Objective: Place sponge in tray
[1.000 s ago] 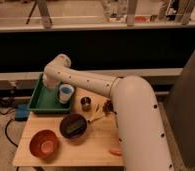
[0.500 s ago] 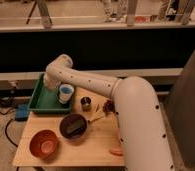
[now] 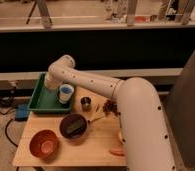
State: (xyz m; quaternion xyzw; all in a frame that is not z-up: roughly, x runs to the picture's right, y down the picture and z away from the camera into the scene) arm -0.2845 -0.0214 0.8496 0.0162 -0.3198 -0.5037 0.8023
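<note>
Over the green tray (image 3: 37, 103) at the table's (image 3: 96, 146) ten o'clock corner, the gripper (image 3: 58, 89) hangs clenched; whatever it grasps is hidden.

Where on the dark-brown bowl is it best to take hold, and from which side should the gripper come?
Probably its rim, from above, with one finger inside and one outside: the dark-brown bowl stands upright and open and looks too wide to span. Its camera-side rim looks free; the orange bowl sits beside it. The gripper, shut, is over the green tray.
</note>
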